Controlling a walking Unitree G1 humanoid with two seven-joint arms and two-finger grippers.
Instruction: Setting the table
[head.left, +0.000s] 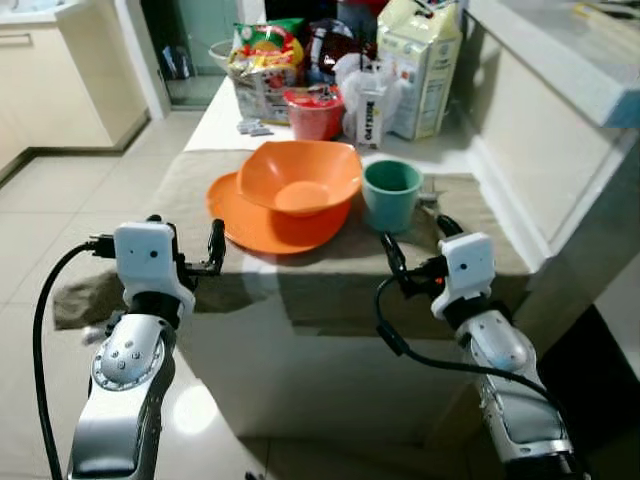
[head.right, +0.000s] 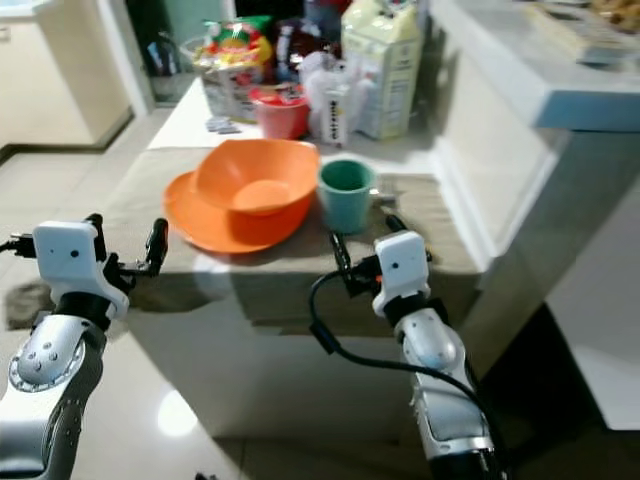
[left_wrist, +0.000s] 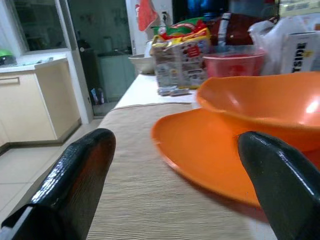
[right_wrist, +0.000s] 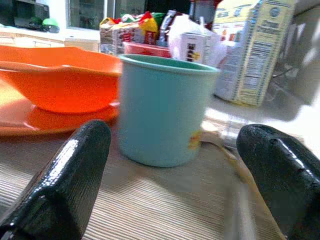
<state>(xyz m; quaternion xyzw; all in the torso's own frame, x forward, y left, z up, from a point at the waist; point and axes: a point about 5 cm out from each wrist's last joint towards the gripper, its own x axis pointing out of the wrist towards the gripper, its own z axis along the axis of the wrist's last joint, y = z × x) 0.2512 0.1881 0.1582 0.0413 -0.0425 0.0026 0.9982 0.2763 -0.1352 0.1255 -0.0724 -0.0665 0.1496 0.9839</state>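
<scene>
Left eye view: orange bowl (head.left: 298, 177) on orange plate (head.left: 262, 222) beside teal cup (head.left: 391, 194) on the counter (head.left: 330, 280), both grippers just over its near edge; left wrist view: spread fingers (left_wrist: 75, 185) frame the plate; right wrist view: spread fingers (right_wrist: 65, 185) frame the cup, untouched.

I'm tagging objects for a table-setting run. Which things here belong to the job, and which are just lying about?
For the job:
orange bowl, sitting on the orange plate
teal cup
beige placemat
left gripper and right gripper, both open at the near table edge

Lying about, at the far end:
milk carton
snack bags
red container
</scene>
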